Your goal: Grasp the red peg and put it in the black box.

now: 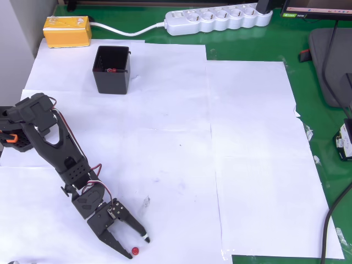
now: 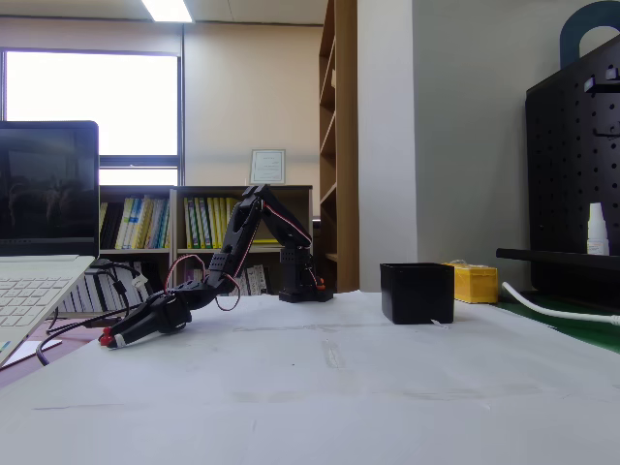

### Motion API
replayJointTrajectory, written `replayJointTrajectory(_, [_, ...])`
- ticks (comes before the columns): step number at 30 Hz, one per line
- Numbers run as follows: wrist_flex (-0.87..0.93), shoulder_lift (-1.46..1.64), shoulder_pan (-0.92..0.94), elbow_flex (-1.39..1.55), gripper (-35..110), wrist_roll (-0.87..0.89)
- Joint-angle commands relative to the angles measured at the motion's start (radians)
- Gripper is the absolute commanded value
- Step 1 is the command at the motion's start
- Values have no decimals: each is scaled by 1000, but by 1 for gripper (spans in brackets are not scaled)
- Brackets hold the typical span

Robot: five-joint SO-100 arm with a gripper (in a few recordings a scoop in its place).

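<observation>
In the overhead view the black arm (image 1: pixel 49 146) reaches from its base at the left edge down toward the bottom of the picture, over the white paper sheets (image 1: pixel 181 165) that cover the green table (image 1: pixel 324 126). The gripper (image 1: pixel 138 248) points toward the lower right with its 2 fingers spread apart in a narrow V. The red peg (image 1: pixel 136 251) lies on the paper right at the mouth of that V, between the 2 fingertips, closer to the lower finger (image 1: pixel 118 245), whose tip sits just beside it or touches it; I cannot tell which. The upper finger (image 1: pixel 136 226) ends just above and to the right of the peg, with a small gap of paper between them. The fingers are not closed on the peg.

The black box (image 1: pixel 113 70) stands upright near the top left of the paper, well apart from the gripper. A small red thing shows inside it, near its back wall. A yellow block (image 1: pixel 67 31) sits just beyond the box, at the table's far edge, and a white power strip (image 1: pixel 220 19) lies along the top of the picture.

In the fixed view the arm (image 2: pixel 254 232) bends down to the left and the gripper (image 2: pixel 108 341) is low over the paper, with a spot of red at its tip. The box (image 2: pixel 417 293) stands to the right of it, with the block (image 2: pixel 475 283) behind it.
</observation>
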Motion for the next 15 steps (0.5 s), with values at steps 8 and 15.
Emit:
replayJointTrajectory(8, [11, -9, 2, 17, 0, -8])
replayJointTrajectory(15, [11, -26, 2, 8, 0, 3])
